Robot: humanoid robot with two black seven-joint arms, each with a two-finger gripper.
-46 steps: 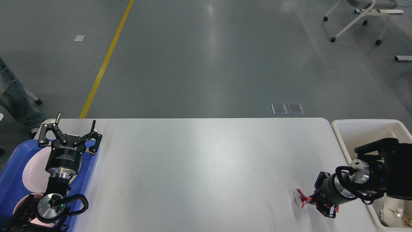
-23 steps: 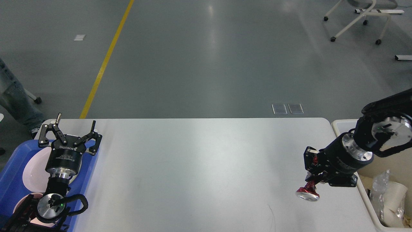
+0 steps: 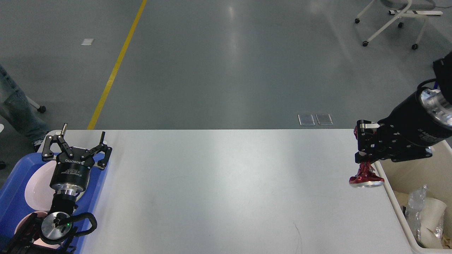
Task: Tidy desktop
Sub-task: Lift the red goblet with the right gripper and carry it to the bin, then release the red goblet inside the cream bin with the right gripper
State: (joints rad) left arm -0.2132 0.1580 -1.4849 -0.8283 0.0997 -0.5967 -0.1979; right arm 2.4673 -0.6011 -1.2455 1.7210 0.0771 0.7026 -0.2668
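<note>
**A:** What's the worktop [image 3: 226,190] like?

**B:** A broad white rectangle with rounded corners, matte and smooth, with a soft sheen down the middle. It fills the lower half of the view, between a blue tray [image 3: 14,197] at its left edge and a cream plastic bin [image 3: 395,197] at its right edge.

**A:** And the right end effector [image 3: 365,163]?

**B:** Black and blocky, on a dark cylindrical wrist with a bright metal ring. It points down, its fingers pinched on a crushed red can [image 3: 365,178]: crumpled, glossy foil-like metal with a flat silvery round end facing down. The can hangs over the worktop's right edge, just beside the bin's rim.

**A:** What's in the bin?

**B:** Crinkled clear plastic [image 3: 415,203] and a pale paper cup [image 3: 432,215] lying tilted.

**A:** The left end effector [image 3: 77,146]?

**B:** Spread wide, holding nothing, its thin black linkage fingers splayed upward over the far end of the tray. Below it sits a shallow white bowl [image 3: 37,185], round and smooth, partly hidden by the arm.

**A:** Beyond the worktop?

**B:** Grey polished floor with a yellow line [image 3: 116,65].
</note>
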